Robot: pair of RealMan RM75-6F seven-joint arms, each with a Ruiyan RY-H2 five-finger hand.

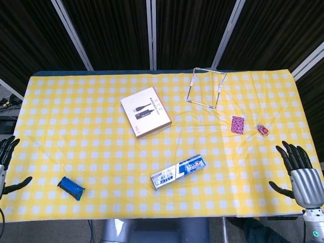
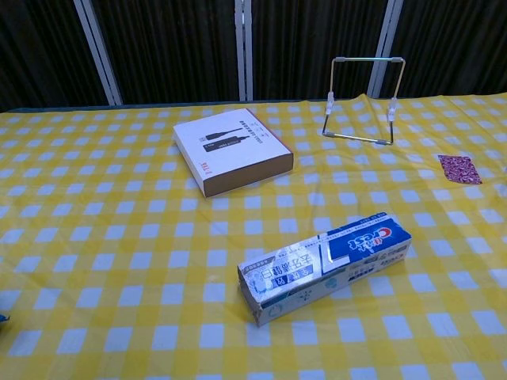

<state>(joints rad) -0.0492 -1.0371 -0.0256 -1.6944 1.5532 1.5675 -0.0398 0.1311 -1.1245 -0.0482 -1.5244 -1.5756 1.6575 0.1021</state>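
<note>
1. Yellow-and-white checked cloth (image 1: 76, 101) covered the table, and both hands hung at its near corners with nothing in them.
2. The left hand (image 1: 6, 164) showed only partly at the left edge of the head view, fingers spread apart and gripping nothing; the chest view did not show it.
3. Nearest to that hand lay a small blue packet (image 1: 70, 188), flat on the cloth near the front edge, apart from the fingers.
4. The right hand (image 1: 298, 169) stood at the right front corner, fingers fanned wide and upward, holding nothing.
5. Nearest to it lay a small red wrapper (image 1: 261, 129) and, just beside that, a purple sachet (image 1: 237, 124), both well apart from the fingers.
6. A toothpaste box (image 1: 178, 171) lay on its side at front centre, between the two hands and touching neither.
7. A white flat box (image 1: 146, 112) with a cable pictured on it lay further back, left of centre.
8. A wire stand (image 1: 206, 87) stood near the far edge, behind the purple sachet.
</note>
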